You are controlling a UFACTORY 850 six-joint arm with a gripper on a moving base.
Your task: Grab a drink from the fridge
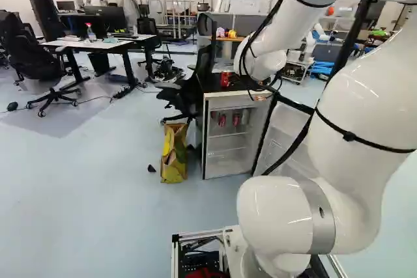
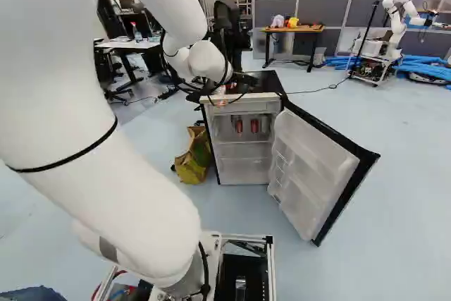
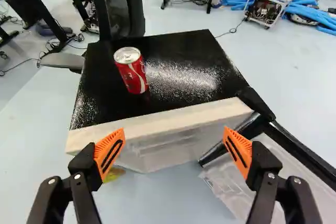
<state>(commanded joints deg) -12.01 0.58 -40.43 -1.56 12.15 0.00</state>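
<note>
Three red metal drink cans (image 3: pixel 134 74), one small black-and-white fridge (image 3: pixel 181 64), one crumpled yellow bag (image 1: pixel 173 161) and one wood-topped, black-legged desk (image 2: pixel 309 29) are visible.

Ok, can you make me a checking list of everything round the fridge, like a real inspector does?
Surface: black fridge top, with one red can standing on it.
Job's things: fridge door open; at least two red drinks on the upper shelf inside.
Clutter: yellow bag on the floor beside the fridge; small dark thing near it.
Gripper: the gripper is open, nothing between its fingers.
Cables: one along the floor behind the fridge; black ones hang around the arm.
Surroundings: office chair by the fridge; another robot farther back.
</note>
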